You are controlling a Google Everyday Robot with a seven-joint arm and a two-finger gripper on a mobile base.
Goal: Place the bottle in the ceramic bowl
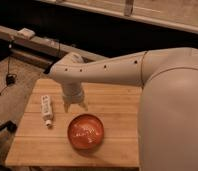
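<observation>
The small white bottle (47,110) lies on its side on the left part of the wooden table (117,107), cap end toward the front. The orange-red ceramic bowl (85,132) sits empty near the table's front middle. My gripper (75,106) hangs from the white arm above the table, between the bottle and the bowl, just behind the bowl's rim and to the right of the bottle. It holds nothing.
My large white arm (167,95) fills the right side of the view and covers the table's right part. A dark bench with a white object (27,33) stands behind. Cables (9,77) lie on the carpet at left.
</observation>
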